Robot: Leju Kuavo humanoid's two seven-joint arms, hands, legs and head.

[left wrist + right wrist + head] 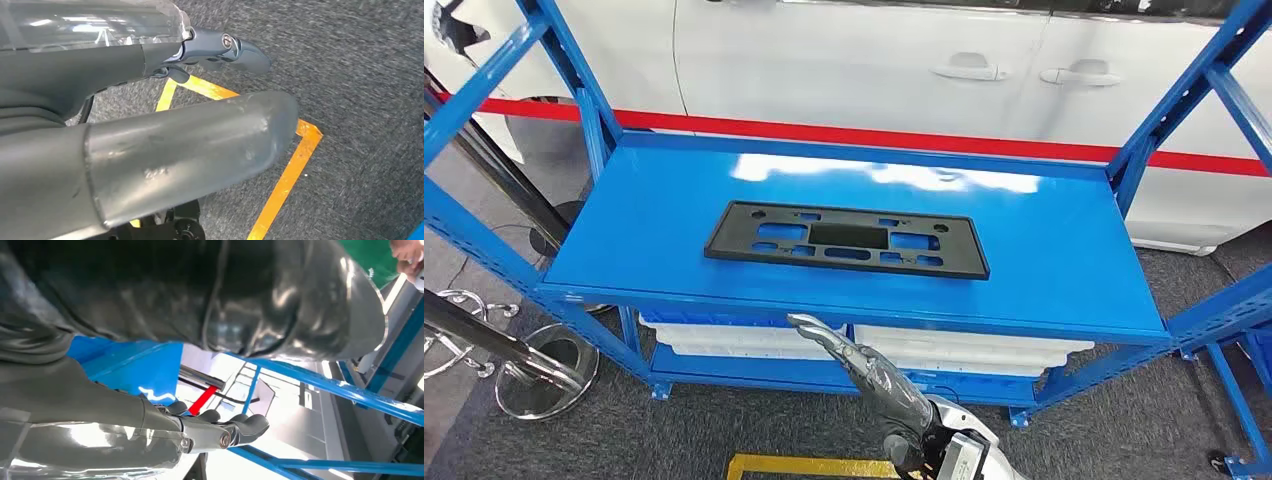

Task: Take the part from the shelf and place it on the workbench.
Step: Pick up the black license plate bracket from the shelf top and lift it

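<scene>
My right hand (pixel 869 375) reaches up from below toward the front edge of the blue shelf (pixel 1064 270), fingers stretched out and holding nothing, its tips just short of that edge. In the right wrist view the same hand (pixel 220 432) shows straight, parted fingers against the blue shelf beams, with a person's hand (pixel 407 257) far off at a corner. My left hand (pixel 220 50) hangs over grey carpet (pixel 360 75) marked with orange tape (pixel 295 170), fingers loosely extended and empty. One black plastic part (pixel 847 238), a flat rectangular plate with cut-outs, lies flat near the middle of the top shelf board, well apart from my fingers. White trays (pixel 984 352) sit on the level below. A white car (pixel 874 70) with two door handles stands behind the shelf.
</scene>
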